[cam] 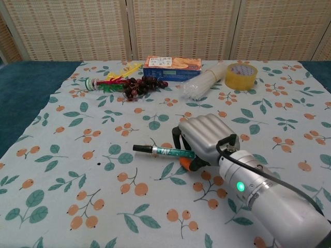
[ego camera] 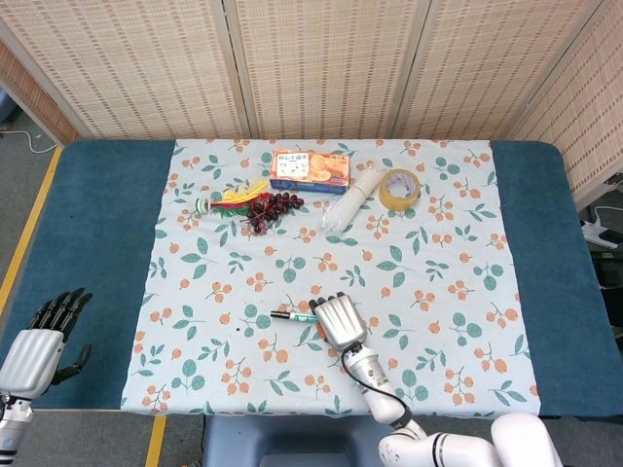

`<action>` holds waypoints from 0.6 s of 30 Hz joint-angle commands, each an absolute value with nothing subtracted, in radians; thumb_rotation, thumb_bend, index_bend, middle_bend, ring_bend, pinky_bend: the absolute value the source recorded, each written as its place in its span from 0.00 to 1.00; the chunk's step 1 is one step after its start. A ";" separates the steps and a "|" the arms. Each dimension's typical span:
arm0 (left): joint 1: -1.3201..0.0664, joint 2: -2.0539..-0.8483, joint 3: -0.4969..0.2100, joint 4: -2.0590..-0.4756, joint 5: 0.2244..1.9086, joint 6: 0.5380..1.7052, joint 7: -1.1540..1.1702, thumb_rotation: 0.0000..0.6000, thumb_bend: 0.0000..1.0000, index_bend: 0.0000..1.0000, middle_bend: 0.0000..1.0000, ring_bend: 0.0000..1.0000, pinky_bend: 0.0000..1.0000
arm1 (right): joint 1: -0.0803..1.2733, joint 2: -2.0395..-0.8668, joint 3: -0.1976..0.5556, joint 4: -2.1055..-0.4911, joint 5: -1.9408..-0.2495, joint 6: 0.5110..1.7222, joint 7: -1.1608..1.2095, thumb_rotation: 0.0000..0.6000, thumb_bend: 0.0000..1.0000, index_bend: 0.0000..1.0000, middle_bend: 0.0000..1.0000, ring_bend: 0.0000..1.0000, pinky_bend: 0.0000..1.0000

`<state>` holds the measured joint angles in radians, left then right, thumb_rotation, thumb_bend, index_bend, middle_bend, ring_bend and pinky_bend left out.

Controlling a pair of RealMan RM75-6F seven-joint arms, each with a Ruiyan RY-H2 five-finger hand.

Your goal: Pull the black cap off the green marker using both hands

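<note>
The green marker (cam: 168,152) with its black cap (cam: 140,149) pointing left is held by my right hand (cam: 207,137), whose fingers are curled over the barrel's right end. The marker's cap end is tilted slightly up off the patterned cloth. In the head view the marker (ego camera: 294,316) sticks out leftward from my right hand (ego camera: 336,319) near the table's front middle. My left hand (ego camera: 41,342) hangs open over the table's front left corner, far from the marker, fingers apart and holding nothing.
At the back of the cloth lie a biscuit box (ego camera: 310,167), dark grapes (ego camera: 271,209), a bundle of coloured strips (ego camera: 226,198), a clear plastic bundle (ego camera: 352,196) and a yellow tape roll (ego camera: 398,188). Blue table cover (ego camera: 97,233) flanks the cloth.
</note>
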<state>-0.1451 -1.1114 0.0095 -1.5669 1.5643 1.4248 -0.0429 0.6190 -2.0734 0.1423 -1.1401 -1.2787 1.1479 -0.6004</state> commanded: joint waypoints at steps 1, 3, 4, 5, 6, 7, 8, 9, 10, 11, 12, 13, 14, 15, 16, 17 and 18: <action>-0.144 -1.115 0.009 -1.565 1.573 1.435 -0.041 1.00 0.45 0.00 0.00 0.00 0.10 | 0.592 -2.047 0.118 -1.115 -1.350 1.189 -0.443 1.00 0.42 0.99 0.78 0.62 0.58; -0.145 -1.118 0.009 -1.564 1.580 1.440 -0.044 1.00 0.45 0.00 0.00 0.00 0.11 | 0.586 -2.030 0.117 -1.115 -1.367 1.198 -0.393 1.00 0.42 0.99 0.79 0.62 0.58; -0.146 -1.121 0.008 -1.562 1.588 1.445 -0.055 1.00 0.46 0.00 0.00 0.01 0.12 | 0.585 -2.020 0.118 -1.117 -1.376 1.203 -0.372 1.00 0.42 0.99 0.79 0.62 0.58; -0.148 -1.128 0.007 -1.555 1.602 1.456 -0.066 1.00 0.46 0.00 0.00 0.01 0.14 | 0.584 -2.005 0.117 -1.121 -1.390 1.208 -0.341 1.00 0.42 0.99 0.79 0.62 0.58; -0.150 -1.134 0.005 -1.548 1.612 1.462 -0.066 1.00 0.47 0.00 0.01 0.03 0.17 | 0.583 -1.993 0.117 -1.125 -1.400 1.212 -0.319 1.00 0.42 0.99 0.79 0.62 0.58; -0.155 -1.138 0.005 -1.544 1.624 1.465 -0.067 1.00 0.47 0.01 0.02 0.05 0.20 | 0.583 -1.982 0.117 -1.127 -1.410 1.218 -0.299 1.00 0.42 0.99 0.79 0.62 0.58; -0.167 -1.140 0.003 -1.549 1.644 1.466 -0.079 1.00 0.47 0.02 0.04 0.08 0.23 | 0.582 -1.967 0.114 -1.130 -1.425 1.223 -0.269 1.00 0.42 0.99 0.79 0.62 0.58; -0.178 -1.139 0.000 -1.558 1.661 1.466 -0.097 1.00 0.47 0.03 0.08 0.12 0.26 | 0.580 -1.956 0.113 -1.133 -1.436 1.230 -0.240 1.00 0.42 0.99 0.79 0.62 0.58; -0.192 -1.136 -0.003 -1.571 1.677 1.464 -0.116 1.00 0.47 0.05 0.15 0.19 0.32 | 0.577 -1.948 0.113 -1.133 -1.447 1.241 -0.212 1.00 0.42 0.99 0.79 0.62 0.58; -0.210 -1.131 -0.008 -1.594 1.692 1.456 -0.141 1.00 0.47 0.07 0.22 0.25 0.37 | 0.574 -1.938 0.113 -1.131 -1.460 1.253 -0.171 1.00 0.42 0.99 0.79 0.62 0.58; -0.223 -1.124 -0.012 -1.617 1.700 1.448 -0.149 1.00 0.47 0.08 0.28 0.30 0.41 | 0.572 -1.930 0.113 -1.129 -1.469 1.261 -0.139 1.00 0.42 0.99 0.79 0.62 0.58; -0.234 -1.117 -0.018 -1.645 1.704 1.442 -0.145 1.00 0.47 0.10 0.33 0.35 0.46 | 0.569 -1.923 0.115 -1.126 -1.475 1.269 -0.111 1.00 0.42 0.99 0.79 0.62 0.58; -0.245 -1.113 -0.031 -1.683 1.706 1.440 -0.122 1.00 0.47 0.11 0.36 0.38 0.48 | 0.569 -1.912 0.116 -1.125 -1.485 1.276 -0.075 1.00 0.42 0.99 0.79 0.62 0.58; -0.252 -1.115 -0.041 -1.709 1.704 1.439 -0.101 1.00 0.47 0.13 0.41 0.42 0.52 | 0.569 -1.902 0.116 -1.126 -1.493 1.280 -0.046 1.00 0.42 0.99 0.79 0.62 0.58; -0.260 -1.121 -0.051 -1.734 1.698 1.434 -0.081 1.00 0.47 0.16 0.47 0.47 0.57 | 0.568 -1.892 0.117 -1.128 -1.500 1.285 -0.021 1.00 0.42 0.99 0.79 0.62 0.58; -0.271 -1.129 -0.064 -1.771 1.679 1.419 -0.059 1.00 0.47 0.19 0.51 0.51 0.61 | 0.567 -1.880 0.117 -1.131 -1.511 1.296 0.012 1.00 0.42 0.99 0.79 0.62 0.58; -0.281 -1.133 -0.074 -1.798 1.659 1.403 -0.042 1.00 0.47 0.21 0.55 0.54 0.63 | 0.565 -1.871 0.115 -1.131 -1.523 1.306 0.037 1.00 0.42 0.99 0.79 0.62 0.58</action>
